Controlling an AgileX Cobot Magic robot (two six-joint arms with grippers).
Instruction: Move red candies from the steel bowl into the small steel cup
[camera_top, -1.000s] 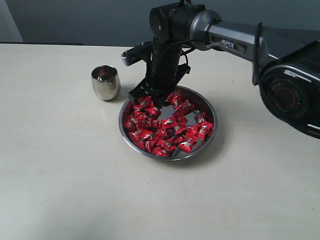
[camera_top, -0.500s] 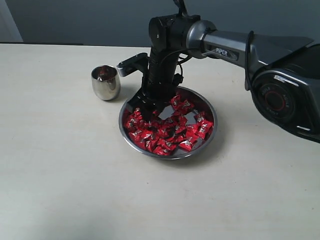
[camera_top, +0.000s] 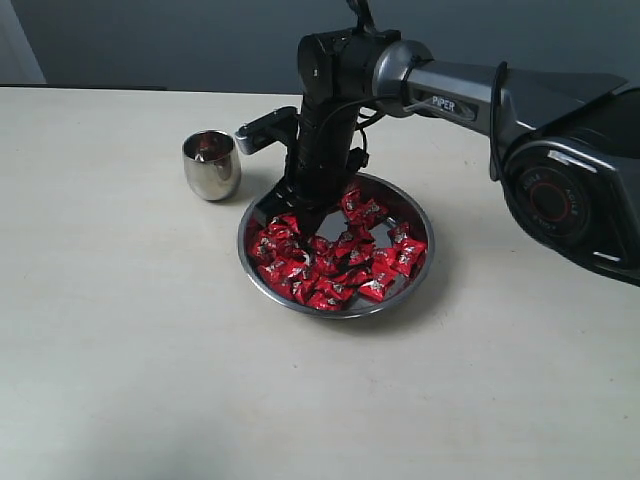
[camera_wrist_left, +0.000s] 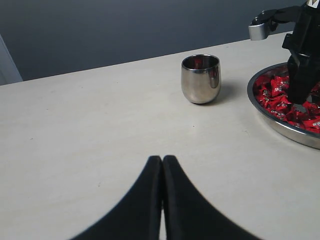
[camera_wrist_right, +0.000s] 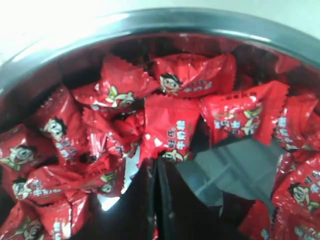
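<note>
My right end effector (camera_top: 300, 222) is down inside the bowl (camera_top: 428, 262), on the side of the bowl that is nearest to the cup (camera_top: 211, 166). It points almost straight down into the candies (camera_top: 335, 262). It is clenched: in the right wrist view the two black tips are pressed together with only a thin line between them. They meet at the lower edge of one candy (camera_wrist_right: 170, 132), which has a small cartoon face on its red wrapper (I cannot tell if this edge is pinched between the tips or only touched). Just beside the tips a bare patch of the bowl's steel bottom shows.

All the other candies that I can see lie in the bowl. They cover most of its bottom, and some lie one over another.

The cup stands upright on the counter (camera_top: 150, 350), near the bowl but not touching it. Something red shows inside its rim, but I cannot tell if this is a candy or a reflection.

My left end effector (camera_wrist_left: 162, 161) is well apart from the bowl, above bare counter. It is clenched too and grasps nothing.
</note>
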